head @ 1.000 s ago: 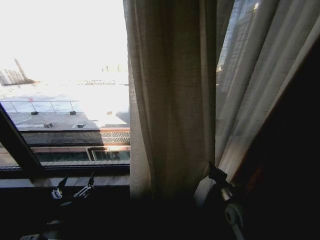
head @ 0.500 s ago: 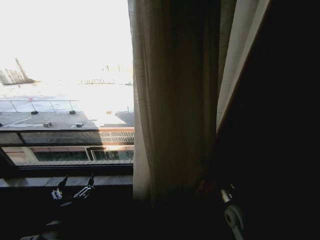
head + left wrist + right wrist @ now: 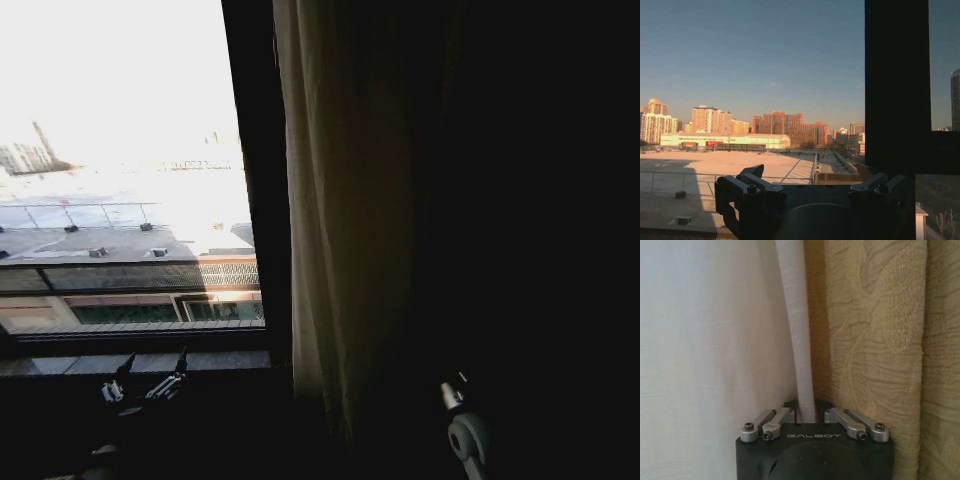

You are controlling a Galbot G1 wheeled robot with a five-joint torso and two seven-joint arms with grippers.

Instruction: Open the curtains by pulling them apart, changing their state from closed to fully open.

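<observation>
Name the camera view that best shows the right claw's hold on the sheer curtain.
Right wrist view: the right claw is opening around a fold of the sheer curtain. The head view has the curtain as a dim bunched panel. The left wrist view looks past the left claw, open, through the window.

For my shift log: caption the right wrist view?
Right gripper opening around a fold of sheer white curtain, beside patterned tan drape.

You see the curtains [image 3: 345, 230] bunched just beside the window frame [image 3: 258, 200]; left gripper [image 3: 145, 378] points at the window.
</observation>
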